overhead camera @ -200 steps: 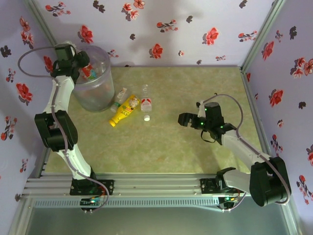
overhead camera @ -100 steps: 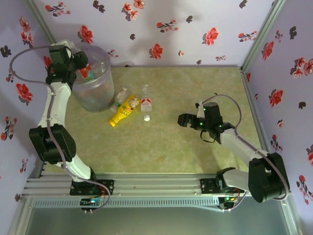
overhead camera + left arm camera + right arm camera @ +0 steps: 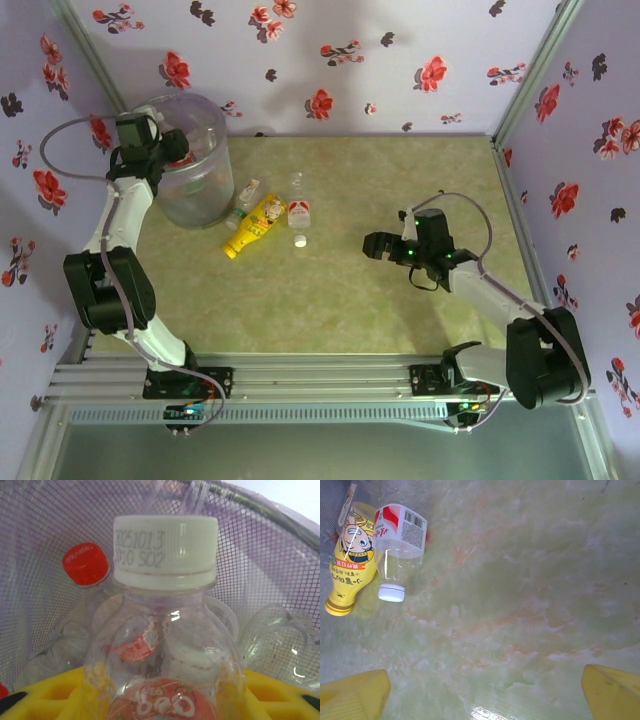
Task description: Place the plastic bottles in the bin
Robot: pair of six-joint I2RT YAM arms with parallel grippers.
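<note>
Left gripper [image 3: 165,152] has moved a little to the front and lower, still over the bin's opening; right arm unchanged.

Right gripper [image 3: 376,245] hovers mid-table [image 3: 400,180], right of centre, jaws wide, nothing in them, aimed at the loose bottles, probably lined up for the next pick.

Left of centre lie the yellow bottle [image 3: 255,225] and a clear white-capped bottle [image 3: 299,212], side by side. A third clear bottle [image 3: 245,195] rests just beside the bin wall.

Bin [image 3: 205,190] stands at the far left corner. Left fingers are clamped on a clear white-capped bottle [image 3: 160,630], held above those already inside, one red-capped [image 3: 86,564]. Judged ready for release.
</note>
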